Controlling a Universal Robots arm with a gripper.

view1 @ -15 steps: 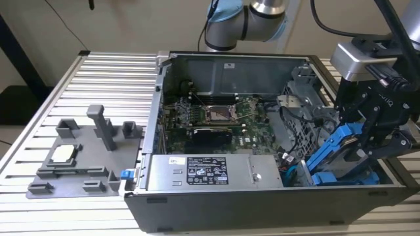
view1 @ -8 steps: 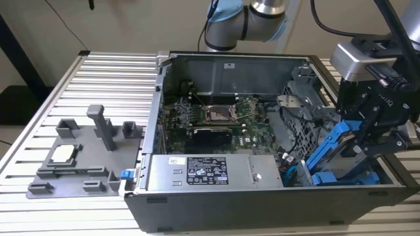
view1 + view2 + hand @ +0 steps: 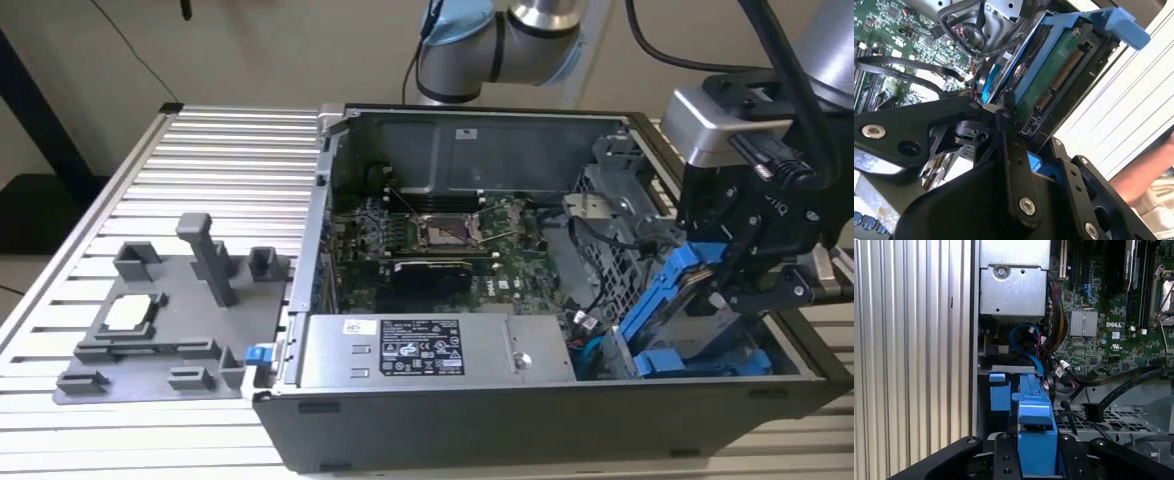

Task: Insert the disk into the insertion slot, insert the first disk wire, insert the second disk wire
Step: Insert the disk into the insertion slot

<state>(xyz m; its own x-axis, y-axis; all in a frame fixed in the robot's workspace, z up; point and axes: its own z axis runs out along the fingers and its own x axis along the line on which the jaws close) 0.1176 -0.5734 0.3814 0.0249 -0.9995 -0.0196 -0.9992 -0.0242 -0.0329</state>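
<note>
The gripper [image 3: 731, 298] has its jaws pinched on the disk [image 3: 683, 285], gripping it by the blue carrier. The disk stands on edge, tilted, just inside the computer case [image 3: 534, 420] wall on the exterior view's right, toward the near corner. Its lower end is down among the blue fittings there. The insertion slot's mouth is hidden behind carrier and gripper, so how far in it sits cannot be told.

Here's the danger: at that tilt the carrier could jam against the grey drive cage [image 3: 607, 185] rather than slide, and a push could twist it in the grip. The bare green board and connector on the disk's underside, plain in the second wrist view, could scrape sheet metal.

Look at the clutter. Black cables [image 3: 1089, 410] and a looping blue cable [image 3: 1026, 337] crowd right beside the carrier and could get snagged or trapped under it. The power-supply box [image 3: 427, 348] hems in the near side, with the motherboard [image 3: 441, 230] beyond.

Well apart, on the exterior view's left, the fixture tray [image 3: 154, 320] is no obstacle. A person's arm [image 3: 1146, 172] sits close outside the case.
</note>
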